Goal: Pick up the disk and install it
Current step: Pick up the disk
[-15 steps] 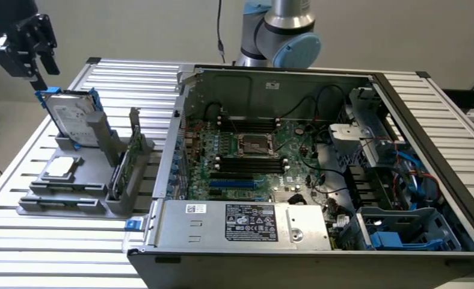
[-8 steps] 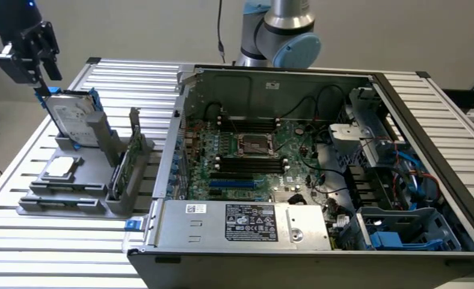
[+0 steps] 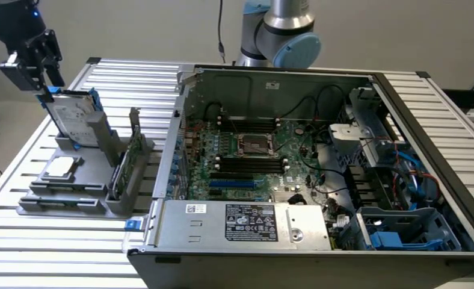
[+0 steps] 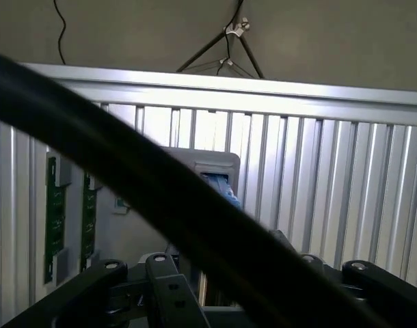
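Observation:
The disk (image 3: 70,117), a silver drive with a white label and blue rails, leans upright in a slot of the grey holder (image 3: 68,198) at the exterior view's left. My gripper (image 3: 38,83) hangs just above the disk's top edge. Its black jaws stand open, with nothing between them. In the wrist view the blue rail of the disk (image 4: 222,186) peeks out of the grey holder (image 4: 208,162), beyond the black finger links (image 4: 160,287). A thick black cable (image 4: 126,178) crosses in front and hides much of the disk.
An open computer case (image 3: 429,120) takes up the middle and right of the slatted metal table (image 3: 28,241), with blue drive bays (image 3: 397,232) at its near right corner. On the holder sit a small square silver chip (image 3: 61,168) and an upright green card (image 3: 129,165).

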